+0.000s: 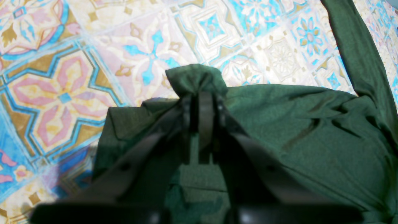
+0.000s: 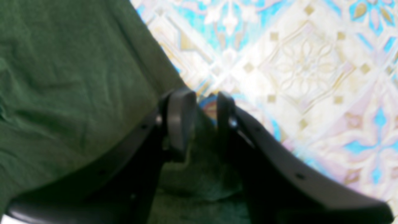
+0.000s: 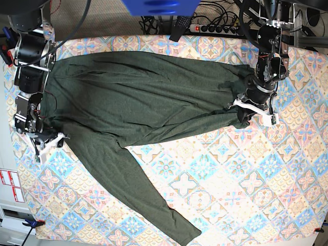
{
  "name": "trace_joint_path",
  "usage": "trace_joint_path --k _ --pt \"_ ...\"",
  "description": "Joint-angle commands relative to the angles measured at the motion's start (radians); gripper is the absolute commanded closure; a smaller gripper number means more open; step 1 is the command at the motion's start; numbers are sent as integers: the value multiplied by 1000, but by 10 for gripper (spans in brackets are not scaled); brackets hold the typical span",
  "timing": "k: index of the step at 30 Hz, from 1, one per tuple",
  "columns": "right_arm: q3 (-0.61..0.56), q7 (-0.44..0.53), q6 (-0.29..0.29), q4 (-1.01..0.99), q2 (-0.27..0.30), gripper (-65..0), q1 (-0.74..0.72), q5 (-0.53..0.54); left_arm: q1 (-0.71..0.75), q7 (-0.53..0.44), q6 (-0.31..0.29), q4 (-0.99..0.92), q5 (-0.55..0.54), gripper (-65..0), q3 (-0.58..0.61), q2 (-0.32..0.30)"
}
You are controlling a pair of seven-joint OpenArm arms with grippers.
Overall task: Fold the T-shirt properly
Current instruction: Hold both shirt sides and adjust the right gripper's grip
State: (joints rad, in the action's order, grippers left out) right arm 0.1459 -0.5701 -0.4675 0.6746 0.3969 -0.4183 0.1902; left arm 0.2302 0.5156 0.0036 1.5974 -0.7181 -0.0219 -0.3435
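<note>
T-shirt (image 3: 133, 102) spread across the patterned table (image 3: 246, 184), one corner pinched.
Your left gripper (image 1: 201, 96) clamps a bunched corner; right gripper (image 2: 205, 105) stands apart, empty. Pull unevenly and fabric skews.

My base camera looks straight down from overhead, far enough to take in the whole T-shirt (image 3: 138, 107) and tiled cloth (image 3: 246, 184). My 2 wrist cameras sit close behind their grippers, looking along the fingers at fabric. All 3 views share the shirt's edges.
</note>
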Motion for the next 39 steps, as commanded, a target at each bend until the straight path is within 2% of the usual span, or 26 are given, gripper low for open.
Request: trace_joint_path --k 1,6,9,13,20,21,26,29,35,39 --pt "4 12 -1 1 20 -166 -29 9 -9 -19 -7 19 -4 0 -3 -9" --pt "4 14 -1 -20 18 -166 -37 9 -9 -19 -7 19 -4 0 -2 -9" --pt "4 14 -1 -22 -6 -174 -37 9 -9 -18 -7 19 -4 0 -2 -9" --pt "-1 14 -1 -23 -14 -219 -37 9 -9 -18 -7 19 -4 0 -2 -9" --pt "-124 43 -1 -23 -23 -296 -37 9 -9 -18 -7 19 -4 0 -2 -9" --pt "-128 45 -1 -23 -23 -312 -37 9 -9 -18 -7 19 -4 0 -2 -9" --pt "-128 45 -1 -23 -23 -482 -37 9 -9 -18 -7 19 -4 0 -5 -9" --pt "-125 48 -1 -23 -23 -535 -37 10 -9 -18 -7 19 -4 0 -5 -9" --pt "-127 48 -1 -26 -23 -538 -37 10 -9 -18 -7 19 -4 0 -5 -9" --pt "-127 49 -1 -103 -23 -538 -37 10 -9 -18 -7 19 -4 0 -5 -9"
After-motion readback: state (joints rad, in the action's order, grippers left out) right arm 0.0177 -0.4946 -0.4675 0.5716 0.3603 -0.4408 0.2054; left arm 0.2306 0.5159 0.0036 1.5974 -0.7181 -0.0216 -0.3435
